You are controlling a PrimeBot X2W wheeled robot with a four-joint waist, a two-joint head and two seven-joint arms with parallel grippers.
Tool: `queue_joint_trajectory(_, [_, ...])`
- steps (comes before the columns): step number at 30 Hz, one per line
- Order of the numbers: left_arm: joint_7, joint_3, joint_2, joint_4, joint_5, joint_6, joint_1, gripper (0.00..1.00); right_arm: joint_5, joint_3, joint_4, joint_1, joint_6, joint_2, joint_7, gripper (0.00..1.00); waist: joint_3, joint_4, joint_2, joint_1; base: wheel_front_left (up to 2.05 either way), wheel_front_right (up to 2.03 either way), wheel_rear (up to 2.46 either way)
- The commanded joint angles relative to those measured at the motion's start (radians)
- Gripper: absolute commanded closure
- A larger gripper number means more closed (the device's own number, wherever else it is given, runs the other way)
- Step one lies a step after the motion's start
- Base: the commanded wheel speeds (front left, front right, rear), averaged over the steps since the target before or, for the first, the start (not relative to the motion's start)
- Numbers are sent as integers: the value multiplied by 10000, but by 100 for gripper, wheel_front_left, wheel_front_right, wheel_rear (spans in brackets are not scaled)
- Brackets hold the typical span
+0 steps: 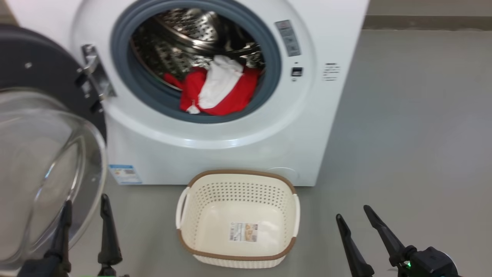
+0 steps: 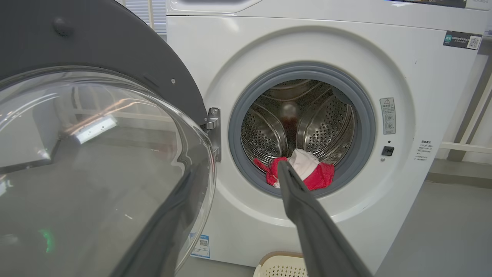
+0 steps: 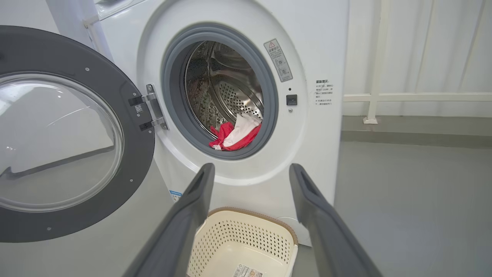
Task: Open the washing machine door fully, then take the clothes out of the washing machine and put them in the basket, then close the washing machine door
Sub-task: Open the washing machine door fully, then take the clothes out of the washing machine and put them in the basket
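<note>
Head view has the clothes (image 1: 219, 90) heaped just inside the mouth of the washing machine (image 1: 215, 154), probably soft, light and limp, best pinched at a raised fold, while left fingers (image 1: 108, 231) and right fingers (image 1: 382, 231) hang spread and empty, flanking the basket (image 1: 238, 172).

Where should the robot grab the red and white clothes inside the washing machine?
Probably the bunched white hump atop the clothes, since it sticks up and gives folds to pinch. Come straight in from the front through the round opening of the washing machine, because they lie low just inside it. The open right claw has the clearer path; the door hangs on the left.
</note>
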Motion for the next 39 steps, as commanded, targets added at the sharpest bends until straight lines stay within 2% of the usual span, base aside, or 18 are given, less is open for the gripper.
queue_joint_trajectory(1, [-39, 324, 109, -169, -61, 104, -188, 0, 10, 141, -193, -344, 16, 9, -120, 0, -159, -582, 0, 0, 0, 0, 0])
queue_joint_trajectory(8, [-147, 221, 31, 239, -254, -10, 12, 0, 100, -299, -32, -236, 16, 35, -243, 0, -267, -1054, 0, 0, 0, 0, 0])
queue_joint_trajectory(22, [-520, 175, -156, 1289, -507, -90, 33, 0, 492, -1077, 201, -4, 16, 38, -408, 0, -338, -1486, 0, 0, 0, 0, 0])
queue_joint_trajectory(30, [-726, 7, -270, 1683, -661, -302, -20, 0, 551, -1076, 360, -11, 16, 39, -454, 0, -327, -1633, 0, 0, 0, 0, 0])
queue_joint_trajectory(39, [-733, -214, -147, 1922, -694, -596, -96, 0, 447, -1091, 470, -78, 16, 39, -467, 0, -240, -1680, 0, 0, 0, 0, 0])
